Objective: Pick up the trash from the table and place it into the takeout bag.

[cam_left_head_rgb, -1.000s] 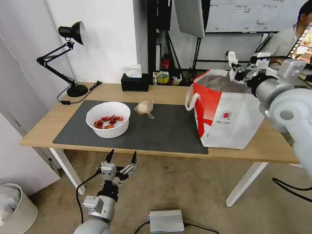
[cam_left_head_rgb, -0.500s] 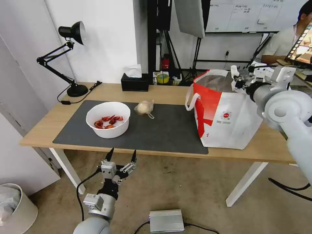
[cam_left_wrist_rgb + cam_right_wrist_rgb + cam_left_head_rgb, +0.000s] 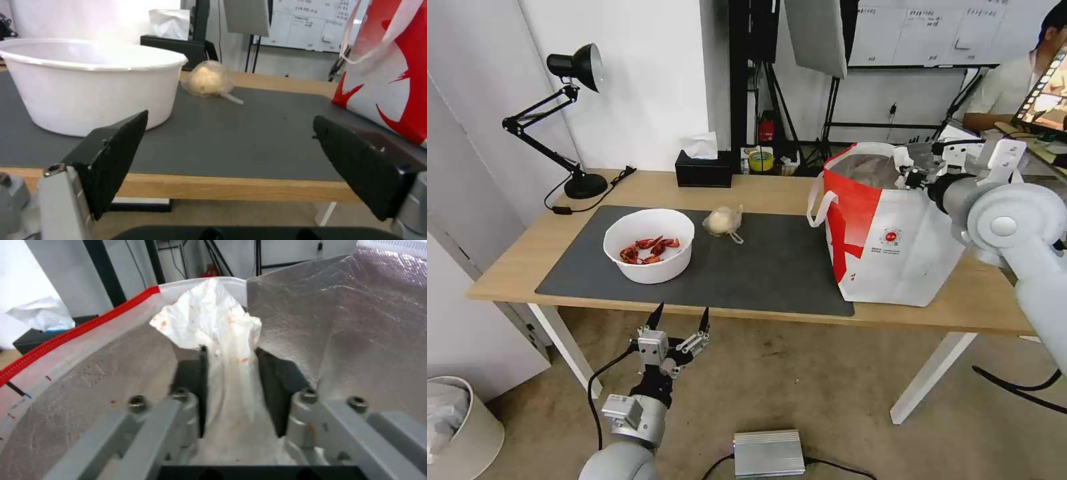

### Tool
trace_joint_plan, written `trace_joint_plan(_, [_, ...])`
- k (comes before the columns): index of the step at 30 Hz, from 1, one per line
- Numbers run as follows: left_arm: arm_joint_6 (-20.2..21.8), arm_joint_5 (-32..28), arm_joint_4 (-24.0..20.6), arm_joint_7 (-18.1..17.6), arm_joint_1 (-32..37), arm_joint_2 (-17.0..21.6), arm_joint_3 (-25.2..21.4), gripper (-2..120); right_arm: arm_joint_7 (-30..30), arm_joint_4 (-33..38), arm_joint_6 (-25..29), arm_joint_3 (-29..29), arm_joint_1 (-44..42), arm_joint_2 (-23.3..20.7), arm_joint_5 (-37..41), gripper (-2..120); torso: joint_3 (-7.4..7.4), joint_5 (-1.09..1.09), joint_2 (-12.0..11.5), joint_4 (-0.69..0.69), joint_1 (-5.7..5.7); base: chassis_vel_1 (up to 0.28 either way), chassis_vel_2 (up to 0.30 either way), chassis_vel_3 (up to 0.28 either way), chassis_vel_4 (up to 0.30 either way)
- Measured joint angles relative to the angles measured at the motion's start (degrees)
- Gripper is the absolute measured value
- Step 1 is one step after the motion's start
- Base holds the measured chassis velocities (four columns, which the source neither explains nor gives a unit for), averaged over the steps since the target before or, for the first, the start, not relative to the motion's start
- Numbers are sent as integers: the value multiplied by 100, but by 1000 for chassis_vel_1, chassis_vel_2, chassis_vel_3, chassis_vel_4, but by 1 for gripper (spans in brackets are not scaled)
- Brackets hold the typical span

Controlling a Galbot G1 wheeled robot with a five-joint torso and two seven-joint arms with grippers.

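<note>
Right gripper (image 3: 229, 373) sits at the mouth of the takeout bag (image 3: 894, 253), fingers opening around the crumpled white napkin (image 3: 213, 323) — its lower part still between them, the loose crumpled end sticking out past the fingertips toward the far wall of the bag. In the right wrist view silver foil lining lies on both sides of the napkin and the red rim edge runs off to one side, so the napkin appears to be over the opening, not outside it. Long axis of the napkin runs along the finger direction. Judgement: what the release turns on is that open bag lies below the napkin; it looks so, though the bag floor is hidden.

Left gripper (image 3: 679, 325) is parked low, in front of the table (image 3: 760, 313) edge and just above desktop level, fingers spread wide and holding nothing. It points at the dark grey mat (image 3: 760, 273).

Remaining trash on the mat:
- white round bowl (image 3: 649, 244) with red crayfish shells — nearest the left gripper, just beyond the table edge.
- small clear-plastic pale bundle (image 3: 724, 220) — behind and beside the bowl, apart from it, between the bowl and the bag.

Left arm is clearly the nearer to both (right arm is occupied at the bag).

Others: black tissue box (image 3: 704, 170) at the back edge, desk lamp (image 3: 570, 120) at the far left corner — neither near the bag mouth. Nothing visible obstructs the drop.
</note>
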Motion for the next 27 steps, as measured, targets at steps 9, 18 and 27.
trace_joint_plan(9, [4, 0, -5, 3, 4, 0, 16, 100, -4, 36, 2, 19, -50, -50, 12, 60, 0, 0, 0, 0, 0, 0, 0, 0, 0])
trace_joint_plan(18, [7, 32, -20, 5, 26, -16, 47, 100, -31, 92, 4, 28, -70, -100, -1, 93, 0, 0, 0, 0, 0, 0, 0, 0, 0])
trace_joint_plan(27, [8, 68, -42, 7, 61, -36, 50, 100, -183, 189, 14, 48, -89, -111, -192, 100, 0, 0, 0, 0, 0, 0, 0, 0, 0])
